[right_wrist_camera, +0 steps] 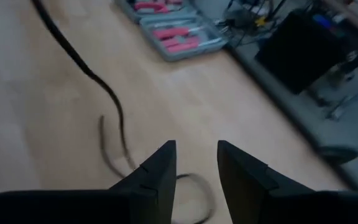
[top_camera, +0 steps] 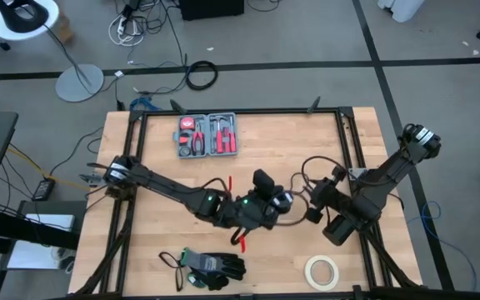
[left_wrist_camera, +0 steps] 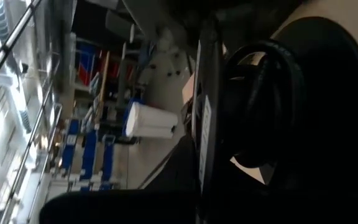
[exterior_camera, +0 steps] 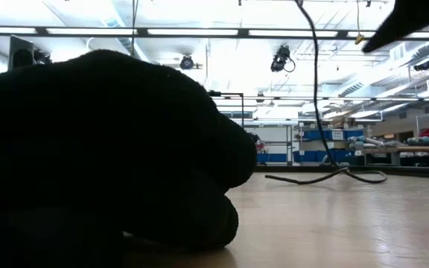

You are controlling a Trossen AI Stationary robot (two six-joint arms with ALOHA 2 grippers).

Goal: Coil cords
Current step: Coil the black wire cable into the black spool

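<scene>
The cord is thin and black. A bundle of its loops (left_wrist_camera: 266,106) fills the left wrist view, and a strand (exterior_camera: 315,89) hangs from above down onto the tabletop. More of it trails over the wood (right_wrist_camera: 114,99) in front of my right gripper. My left gripper (top_camera: 277,202) is shut at the table's middle, raised off the surface. My right gripper (right_wrist_camera: 196,165) stands open just right of it (top_camera: 313,202), tipped down toward the wood, with table, a bend of cord and the grey tool case beyond its fingertips. My left gripper is shut on the cord's bunched loops (left_wrist_camera: 272,68), lifted clear of the table. The fingers are dark against the cord, so the exact place of contact does not show. A slack strand hangs down from there, and its lower part (exterior_camera: 326,177) lies on the table.
A grey tool case (top_camera: 207,135) with red-handled tools lies at the far side. Black gloves (top_camera: 215,267) lie at the near edge and block the left of the low view (exterior_camera: 103,149). A roll of tape (top_camera: 322,271) sits near right. Black frame rails border the tabletop.
</scene>
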